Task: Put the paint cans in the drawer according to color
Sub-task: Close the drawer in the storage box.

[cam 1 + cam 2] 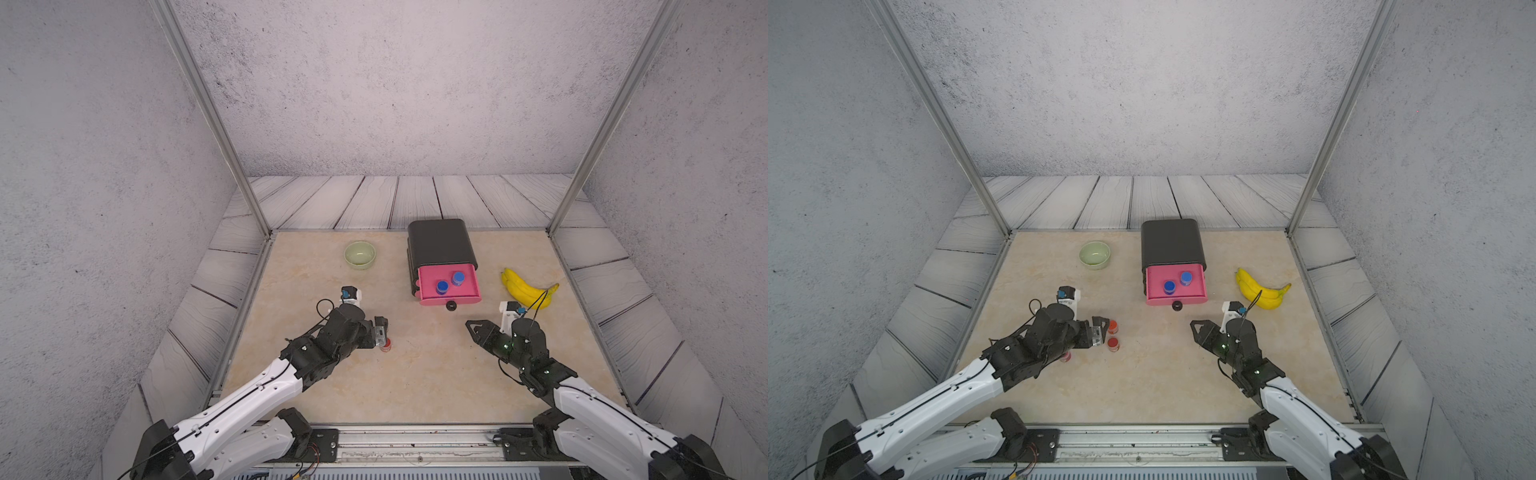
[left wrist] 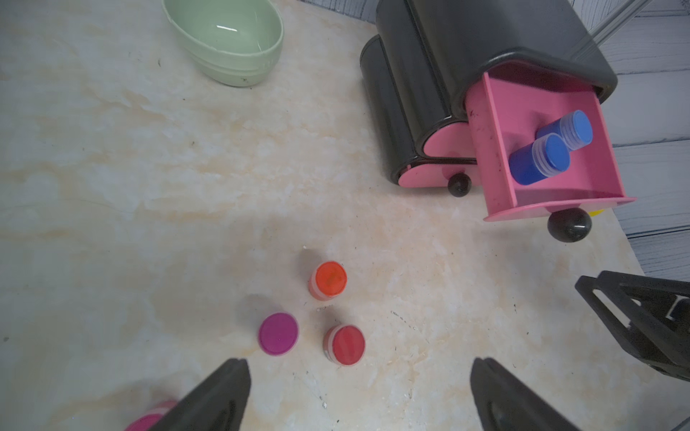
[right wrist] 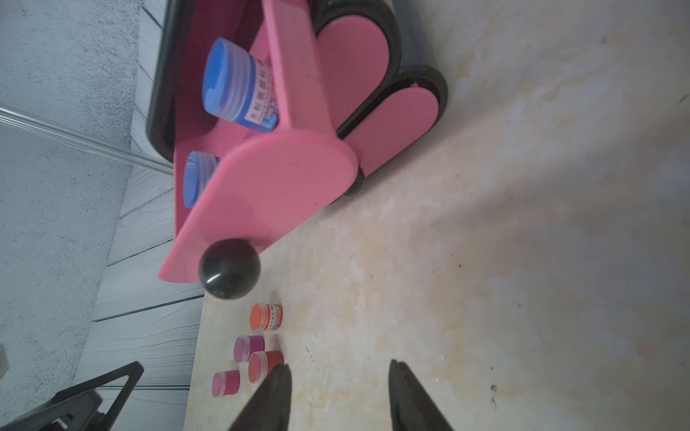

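The black drawer (image 1: 440,243) has its top pink tray (image 2: 500,149) pulled out, with two blue paint cans (image 1: 442,286) (image 1: 458,278) standing inside; the two lower trays are shut. On the table to its left stand an orange can (image 2: 328,279), a red can (image 2: 345,344) and a magenta can (image 2: 278,333). A second magenta can (image 2: 149,418) is half hidden by a finger. My left gripper (image 2: 360,367) hovers just short of this group, open and empty. My right gripper (image 3: 339,367) is open over bare table, in front of the drawer's knob (image 3: 228,268).
A pale green bowl (image 1: 360,254) sits at the back left of the drawer. A bunch of bananas (image 1: 525,289) lies to the drawer's right, close behind my right wrist. Metal frame posts stand at both back corners, and a rail runs along the front edge.
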Available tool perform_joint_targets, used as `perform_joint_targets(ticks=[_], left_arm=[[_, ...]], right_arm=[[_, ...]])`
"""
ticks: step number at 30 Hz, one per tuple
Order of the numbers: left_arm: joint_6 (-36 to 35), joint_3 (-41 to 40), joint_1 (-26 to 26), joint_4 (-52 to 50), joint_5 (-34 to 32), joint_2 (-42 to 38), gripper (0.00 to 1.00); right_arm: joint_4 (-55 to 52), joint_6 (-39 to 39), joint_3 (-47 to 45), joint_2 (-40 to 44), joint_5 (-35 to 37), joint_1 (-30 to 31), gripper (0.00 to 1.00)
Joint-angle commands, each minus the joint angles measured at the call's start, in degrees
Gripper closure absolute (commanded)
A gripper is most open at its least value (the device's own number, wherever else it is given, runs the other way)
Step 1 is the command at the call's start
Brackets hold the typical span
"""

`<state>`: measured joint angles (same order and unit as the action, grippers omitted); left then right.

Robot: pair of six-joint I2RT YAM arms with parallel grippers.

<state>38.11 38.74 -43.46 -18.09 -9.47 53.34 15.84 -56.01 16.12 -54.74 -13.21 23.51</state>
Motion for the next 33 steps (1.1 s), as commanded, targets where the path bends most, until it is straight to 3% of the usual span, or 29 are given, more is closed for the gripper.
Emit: perform_joint_targets(ticks=[1, 8, 14, 19, 33], left_arm=[[-1.72, -0.48, 0.39, -1.61, -2.71, -2.17, 0.01], [-4.03, 0.26, 0.41, -2.30, -3.94, -3.24, 0.01], [-5.01, 0.44, 0.41, -2.21, -4.22, -3.32, 0.01], [-5.68, 0.87, 0.40, -1.63, -4.11, -2.50, 0.01], [-6.88, 1.70, 0.48, -1.73, -4.32, -1.77, 0.01]], right_arm=[[9.25, 0.36, 4.16, -6.91, -8.02, -0.32, 0.53], [10.19, 2.72, 13.75, -19.08, -16.61, -0.52, 0.54], [8.27, 3.12, 15.41, -20.86, -15.06, -0.63, 0.56], [7.72, 3.56, 18.02, -21.95, -12.39, -1.00, 0.65], [-5.31, 6.01, 36.88, -34.79, -14.60, -4.77, 0.63]])
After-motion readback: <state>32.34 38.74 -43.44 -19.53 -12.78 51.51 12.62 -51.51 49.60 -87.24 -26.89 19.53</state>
